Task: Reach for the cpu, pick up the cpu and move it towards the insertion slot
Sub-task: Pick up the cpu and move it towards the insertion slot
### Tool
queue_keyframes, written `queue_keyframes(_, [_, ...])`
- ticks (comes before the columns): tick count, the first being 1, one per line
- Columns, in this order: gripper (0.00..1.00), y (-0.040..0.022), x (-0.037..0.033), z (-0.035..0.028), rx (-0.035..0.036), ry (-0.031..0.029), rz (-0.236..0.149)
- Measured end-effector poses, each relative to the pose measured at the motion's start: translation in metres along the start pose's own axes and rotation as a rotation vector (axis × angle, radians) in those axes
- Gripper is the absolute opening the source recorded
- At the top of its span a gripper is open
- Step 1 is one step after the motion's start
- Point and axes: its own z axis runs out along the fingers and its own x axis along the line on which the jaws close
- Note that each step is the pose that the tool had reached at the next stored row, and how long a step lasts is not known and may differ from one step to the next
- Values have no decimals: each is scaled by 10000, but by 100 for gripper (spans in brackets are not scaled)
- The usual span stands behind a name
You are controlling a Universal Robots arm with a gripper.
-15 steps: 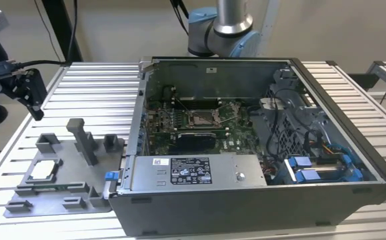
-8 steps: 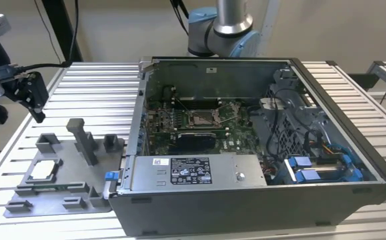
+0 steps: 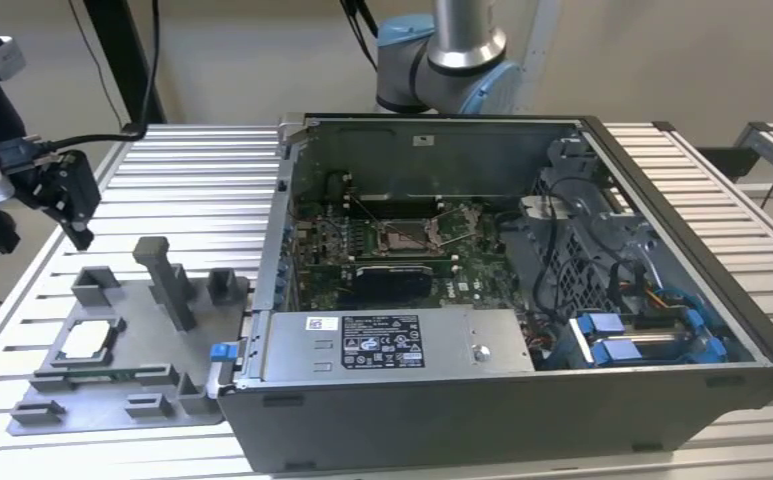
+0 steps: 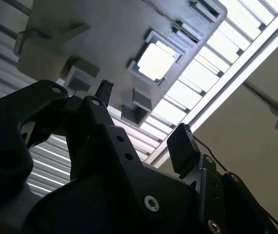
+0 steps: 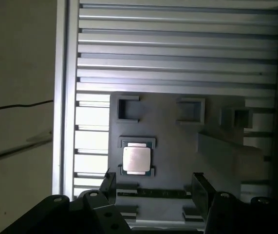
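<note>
- Step in hand: the reach. The fingers (image 5: 109, 187) are spread wide and hold nothing.
- The cpu (image 5: 136, 158) lies flat in its square pocket on the grey fixture (image 5: 177, 146), below the fingers and a little beyond their tips. It sits nearer one finger than the other and is not touched.
- In the exterior view the fingers hang above the bench (image 3: 199, 170), off to one side of the fixture and clear of it.
- The slot (image 3: 406, 237) is well away from the fingers, down inside the open case (image 3: 520, 400), on the far side of the fixture from them. Its frame looks open, though I cannot be sure.
- What the grasp calls for, as I judge it: the fingers centred so the chip lies midway between them, then a straight descent. The chip is thin and sits low in its pocket, so the tips must go deep enough to catch its edges without striking the pocket walls.
</note>
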Motion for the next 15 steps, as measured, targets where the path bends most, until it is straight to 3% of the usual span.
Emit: queue_keyframes(15, [100,-4,0,117,0,0,0])
